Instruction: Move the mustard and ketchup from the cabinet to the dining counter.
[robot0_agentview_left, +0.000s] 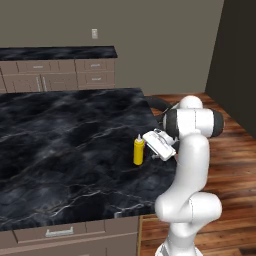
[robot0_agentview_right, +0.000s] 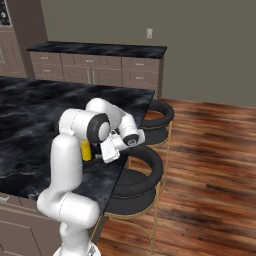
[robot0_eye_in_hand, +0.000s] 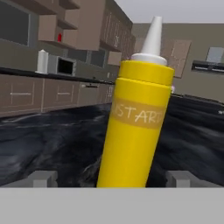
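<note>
Black marble bench (robot0_agentview_left: 60, 140) carries the upright mustard (robot0_agentview_left: 138, 150) near its edge, the released pincer (robot0_agentview_left: 150, 150) straddling it without touching.

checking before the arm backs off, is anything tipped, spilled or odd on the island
Nothing stands out. The mustard stands upright on the dining counter near its right edge, nozzle on and no spill around it. In the hand view the gripper has a finger on each side of the bottle, seemingly clear of it.
</note>
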